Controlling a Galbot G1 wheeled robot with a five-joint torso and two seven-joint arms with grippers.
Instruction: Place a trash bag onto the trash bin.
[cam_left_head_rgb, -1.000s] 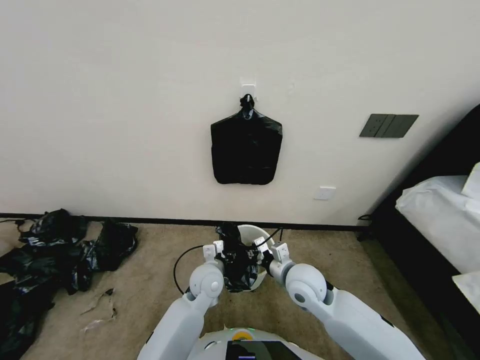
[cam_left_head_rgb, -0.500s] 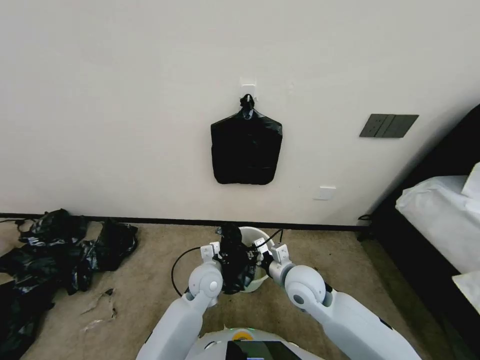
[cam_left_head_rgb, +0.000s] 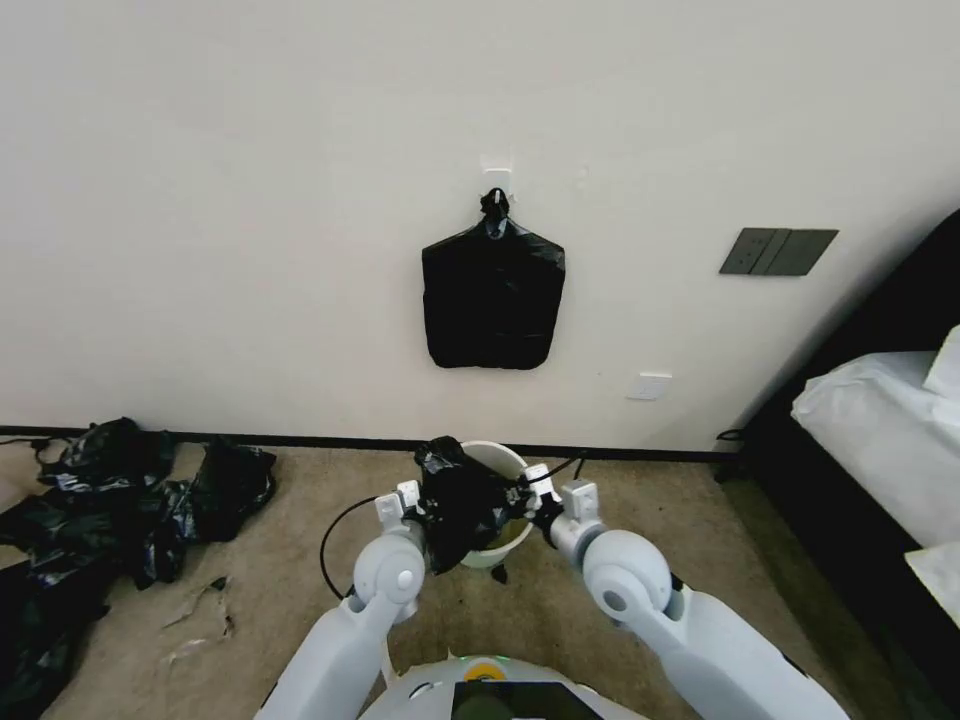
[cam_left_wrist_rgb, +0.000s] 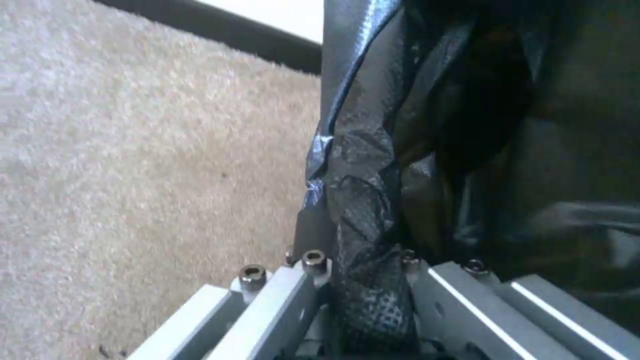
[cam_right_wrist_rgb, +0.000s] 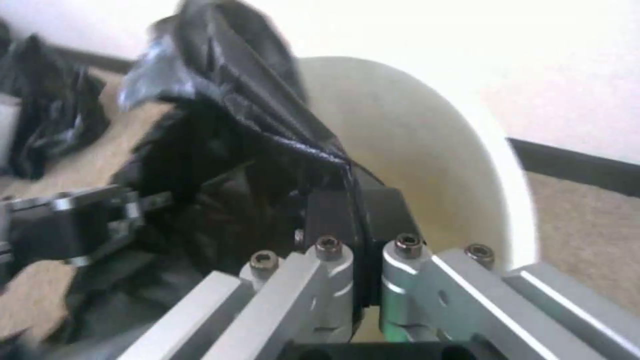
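Both grippers pinch the bag (cam_left_head_rgb: 462, 505) between them: left gripper (cam_left_head_rgb: 425, 505) clamped on its left edge, right gripper (cam_left_head_rgb: 527, 497) on its right, film draped over the bin's (cam_left_head_rgb: 510, 540) near-left rim by the wall.

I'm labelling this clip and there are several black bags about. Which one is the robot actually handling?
Look below the black bundle hanging on the wall, to the cream trash bin on the carpet. The trash bag is the wrinkly black film at its rim, pinched by the left claw and right claw, unlike the floor heap.
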